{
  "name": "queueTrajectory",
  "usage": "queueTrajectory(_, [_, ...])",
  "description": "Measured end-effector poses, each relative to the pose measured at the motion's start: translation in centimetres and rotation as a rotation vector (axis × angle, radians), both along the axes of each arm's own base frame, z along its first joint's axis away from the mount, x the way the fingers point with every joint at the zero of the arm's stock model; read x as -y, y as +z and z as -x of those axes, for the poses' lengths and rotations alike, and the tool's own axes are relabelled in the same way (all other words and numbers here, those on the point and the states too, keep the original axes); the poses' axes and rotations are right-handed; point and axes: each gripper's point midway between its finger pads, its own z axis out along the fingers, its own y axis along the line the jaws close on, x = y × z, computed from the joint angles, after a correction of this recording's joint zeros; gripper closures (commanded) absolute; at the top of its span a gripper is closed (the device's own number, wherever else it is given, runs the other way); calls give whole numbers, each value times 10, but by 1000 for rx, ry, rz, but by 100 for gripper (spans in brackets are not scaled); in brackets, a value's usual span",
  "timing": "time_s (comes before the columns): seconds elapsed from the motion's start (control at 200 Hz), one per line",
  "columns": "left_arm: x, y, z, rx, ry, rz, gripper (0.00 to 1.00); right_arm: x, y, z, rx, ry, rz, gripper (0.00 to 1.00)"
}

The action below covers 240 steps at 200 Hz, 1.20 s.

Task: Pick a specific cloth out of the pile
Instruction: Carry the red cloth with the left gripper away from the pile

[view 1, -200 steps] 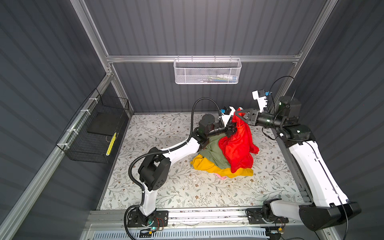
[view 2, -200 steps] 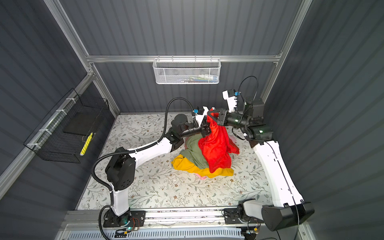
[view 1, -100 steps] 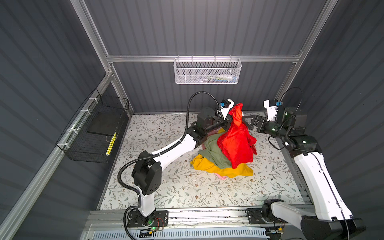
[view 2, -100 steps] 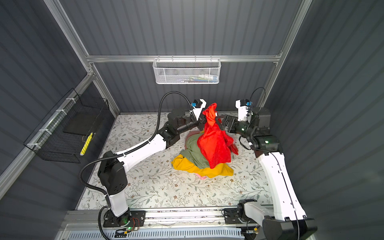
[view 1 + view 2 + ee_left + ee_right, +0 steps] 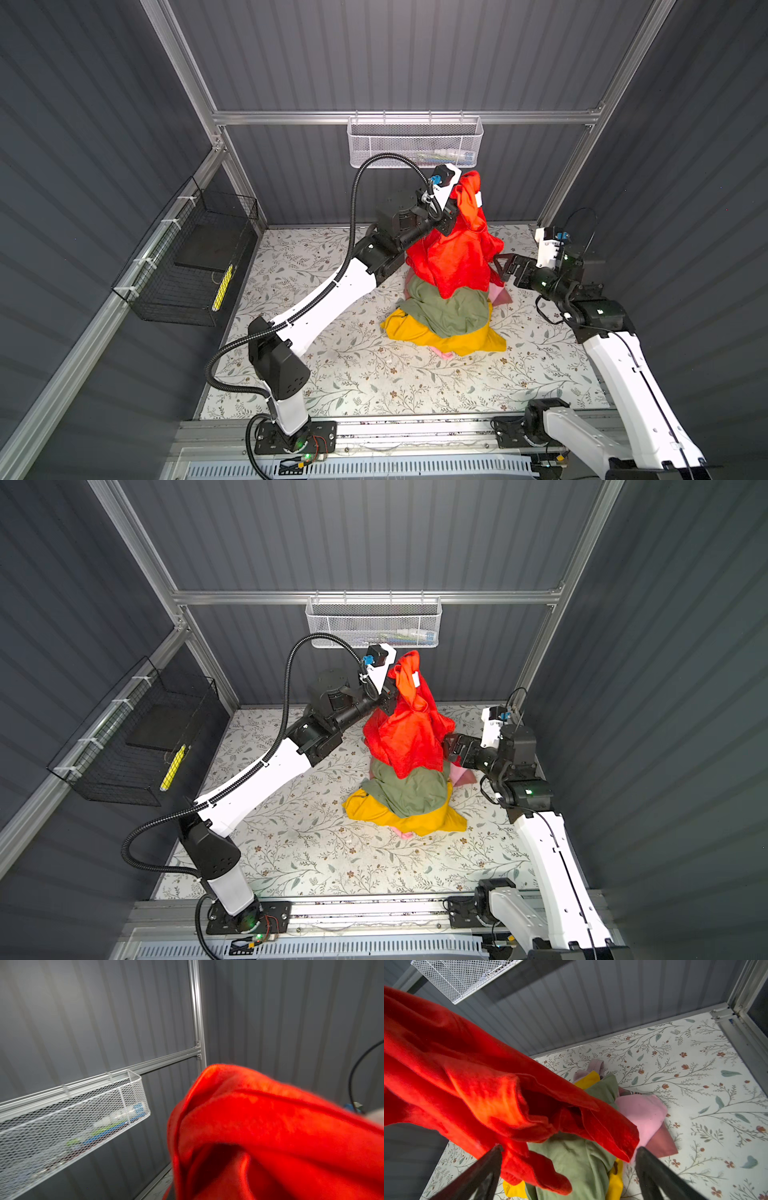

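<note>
The bright red cloth (image 5: 453, 257) (image 5: 409, 733) hangs from my left gripper (image 5: 457, 203) (image 5: 395, 681), which is shut on its top end high up near the back wall. In the left wrist view the cloth (image 5: 270, 1136) covers the jaws. Its lower folds drape over the pile (image 5: 444, 316) (image 5: 409, 798) of sage-green, mustard-yellow and pink cloths. My right gripper (image 5: 500, 266) (image 5: 451, 748) (image 5: 570, 1148) stands open to the right of the cloth (image 5: 467, 1084). The hem hangs just beyond its fingertips, with the pile (image 5: 577, 1165) below.
A white mesh basket (image 5: 415, 143) hangs on the back wall just above the raised left gripper. A black wire basket (image 5: 195, 266) is fixed to the left wall. A pink cloth (image 5: 643, 1113) sticks out at the pile's right side on the floral mat (image 5: 353, 374).
The right gripper has opened, let go of the red cloth and drawn back to the right and lower. The left gripper has closed on the cloth and lifted it higher.
</note>
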Motion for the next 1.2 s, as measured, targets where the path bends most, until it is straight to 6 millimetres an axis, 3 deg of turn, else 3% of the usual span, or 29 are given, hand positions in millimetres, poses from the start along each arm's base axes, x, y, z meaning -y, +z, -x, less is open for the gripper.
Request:
queueTrajectory(0.135, [-22,1,-18,17,170,-60,100,0,-9,-2,-7,-3,2,1])
queueTrajectory(0.23, [-48,-1,-34,13,292,-94,100,0,-13,-2,-10,-1,1,1])
queueTrajectory(0.325, [-94,0,-52,-4,416,-101,100,-2,-10,-3,1,9,-5,1])
queueTrajectory(0.395, [-142,5,-65,-11,534,-96,100,-4,-7,-4,12,18,-12,1])
queueTrajectory(0.515, [-212,18,-70,-2,719,-84,100,-6,-6,-6,17,27,-26,1])
queueTrajectory(0.735, [-256,20,-61,-8,824,-93,100,-13,-9,-9,1,61,-53,1])
queueTrajectory(0.901, [-282,-10,-74,-73,886,-156,100,-17,-10,-8,-4,83,-68,1])
queueTrajectory(1.201, [-335,-102,-94,-268,988,-278,100,-18,-9,-7,-3,89,-70,1])
